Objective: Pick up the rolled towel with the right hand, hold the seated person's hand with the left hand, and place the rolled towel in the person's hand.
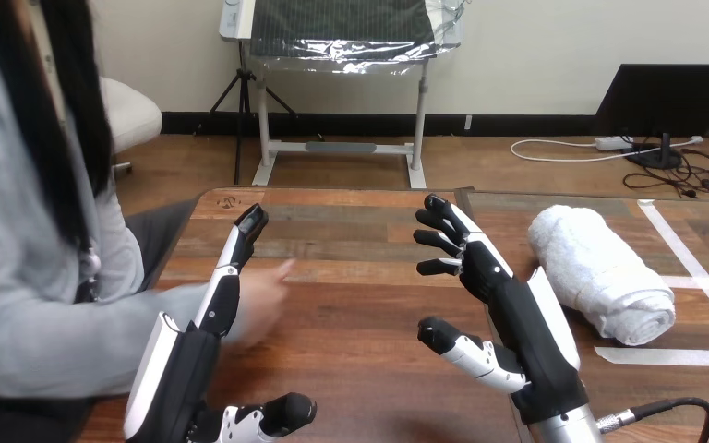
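White and tightly wound, the rolled towel (600, 272) lies on the wooden counter (360, 314) in the right part of the frame, set on a slant with one end toward the upper centre and the other toward the lower right. Strips of white tape (678, 249) run across the counter beside and below it.

Just left of the towel, the right hand (517, 309) stands released: its fingers are straight and spread toward the upper centre, its thumb juts to the left, and it grasps nothing. The white shell on its back faces the towel, and no finger is on the cloth.

At the lower left the left hand (194, 355) rises edge-on, fingers straight and reaching up the frame, thumb stretched to the right along the bottom edge; it is released as well.

A grey-sleeved arm comes in from the left edge, and the person's hand (263, 300) lies over the counter just right of the left hand's fingers, partly behind them. Whether the two touch cannot be told, and no robot finger curls round it.
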You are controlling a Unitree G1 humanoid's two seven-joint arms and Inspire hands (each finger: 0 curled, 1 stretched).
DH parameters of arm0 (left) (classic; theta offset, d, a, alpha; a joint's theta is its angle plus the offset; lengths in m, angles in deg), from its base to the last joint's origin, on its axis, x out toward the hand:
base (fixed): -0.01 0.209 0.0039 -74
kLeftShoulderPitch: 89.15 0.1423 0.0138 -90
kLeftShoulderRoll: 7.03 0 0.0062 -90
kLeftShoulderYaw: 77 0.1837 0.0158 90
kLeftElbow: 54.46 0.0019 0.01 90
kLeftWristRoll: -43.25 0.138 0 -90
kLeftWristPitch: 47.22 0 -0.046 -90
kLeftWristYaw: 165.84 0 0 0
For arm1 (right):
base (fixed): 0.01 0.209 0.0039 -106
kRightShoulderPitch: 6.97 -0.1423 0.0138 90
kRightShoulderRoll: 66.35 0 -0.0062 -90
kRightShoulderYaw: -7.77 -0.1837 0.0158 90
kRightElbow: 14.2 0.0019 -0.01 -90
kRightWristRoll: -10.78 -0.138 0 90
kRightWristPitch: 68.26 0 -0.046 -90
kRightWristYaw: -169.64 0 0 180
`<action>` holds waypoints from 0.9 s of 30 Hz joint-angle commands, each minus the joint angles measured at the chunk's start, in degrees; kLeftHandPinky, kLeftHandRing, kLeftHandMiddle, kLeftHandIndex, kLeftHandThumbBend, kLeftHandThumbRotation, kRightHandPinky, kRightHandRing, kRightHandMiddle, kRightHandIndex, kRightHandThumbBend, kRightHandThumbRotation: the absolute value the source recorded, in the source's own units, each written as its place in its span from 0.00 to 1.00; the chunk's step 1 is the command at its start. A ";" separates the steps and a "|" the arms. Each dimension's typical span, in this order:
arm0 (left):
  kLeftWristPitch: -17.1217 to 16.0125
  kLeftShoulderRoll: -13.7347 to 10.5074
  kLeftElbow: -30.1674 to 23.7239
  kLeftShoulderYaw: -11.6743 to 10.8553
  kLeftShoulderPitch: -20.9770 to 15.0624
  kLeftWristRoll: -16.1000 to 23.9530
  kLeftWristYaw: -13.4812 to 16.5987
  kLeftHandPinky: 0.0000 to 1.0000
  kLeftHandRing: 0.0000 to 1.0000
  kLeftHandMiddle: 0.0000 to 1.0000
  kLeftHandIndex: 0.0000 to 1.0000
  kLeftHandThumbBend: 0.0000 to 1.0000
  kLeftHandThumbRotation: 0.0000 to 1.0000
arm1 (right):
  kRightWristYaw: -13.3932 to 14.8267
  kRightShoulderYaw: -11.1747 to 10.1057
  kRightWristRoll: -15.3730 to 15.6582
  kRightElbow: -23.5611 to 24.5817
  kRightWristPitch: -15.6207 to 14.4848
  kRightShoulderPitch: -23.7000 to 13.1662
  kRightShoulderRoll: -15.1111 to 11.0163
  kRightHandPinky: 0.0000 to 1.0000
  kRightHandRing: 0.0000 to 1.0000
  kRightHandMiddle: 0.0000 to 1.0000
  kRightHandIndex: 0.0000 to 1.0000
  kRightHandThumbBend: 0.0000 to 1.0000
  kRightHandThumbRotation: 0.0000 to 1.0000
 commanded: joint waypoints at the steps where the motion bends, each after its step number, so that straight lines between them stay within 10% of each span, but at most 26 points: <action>1: 0.08 0.88 -2.49 -0.24 -2.02 -0.91 -0.15 1.00 0.99 1.00 1.00 1.00 0.79 | -0.57 -0.86 -1.13 2.40 0.40 -2.04 -0.11 0.71 0.85 0.90 0.92 0.84 0.75; 27: -0.22 1.92 -2.42 -1.39 -2.00 -0.16 0.07 0.95 0.94 0.97 1.00 1.00 0.82 | -1.41 -1.22 -1.27 2.00 1.07 -2.32 -0.34 0.70 0.85 0.91 0.93 0.83 0.74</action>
